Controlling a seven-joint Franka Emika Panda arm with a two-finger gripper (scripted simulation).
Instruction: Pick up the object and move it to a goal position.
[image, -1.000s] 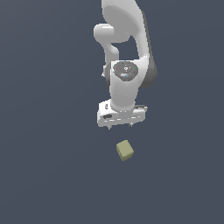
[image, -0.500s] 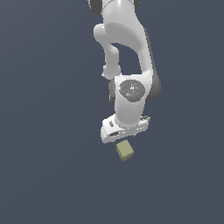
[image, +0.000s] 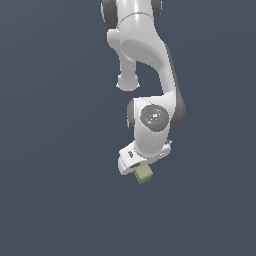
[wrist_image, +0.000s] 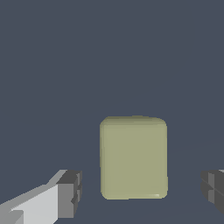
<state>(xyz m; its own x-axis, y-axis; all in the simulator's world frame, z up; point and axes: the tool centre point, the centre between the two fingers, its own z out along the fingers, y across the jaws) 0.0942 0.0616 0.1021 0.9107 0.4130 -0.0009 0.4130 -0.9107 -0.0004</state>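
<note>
The white Panda arm (image: 150, 75) reaches down from the 12 o'clock edge of the exterior view, its round wrist joint (image: 154, 117) near the middle and the gripper (image: 134, 169) low, at about 6 o'clock from that joint. The small olive-tan cube (image: 144, 173) sits right at the lower end of the hand, poking out at its 6 o'clock side, on a plain dark slate-blue surface (image: 50, 150) that fills the whole picture. From this camera the hand's body hides the fingers, so how they stand around the cube cannot be read here; only part of the cube shows past the white housing.

The wrist view supplies what the exterior view hides. There the cube (wrist_image: 133, 157) fills the lower middle, a matte khaki face with rounded corners, and a dark grey finger pad (wrist_image: 70, 193) on a white finger shows at roughly 8 o'clock from the cube, with the second pad (wrist_image: 213, 190) at roughly 4 o'clock, cut off by the picture's edge. The fingers are spread apart: a clear band of dark surface separates each pad from the cube's nearest side, so the cube lies between them without being touched. The gap on the side of the cut-off pad looks a little wider than the other. The gripper (wrist_image: 141, 191) thus straddles the cube, released and not clamped.

The wrist view shows nothing of the arm above; the exterior view alone gives the bent elbow and the tilt of the hand.
</note>
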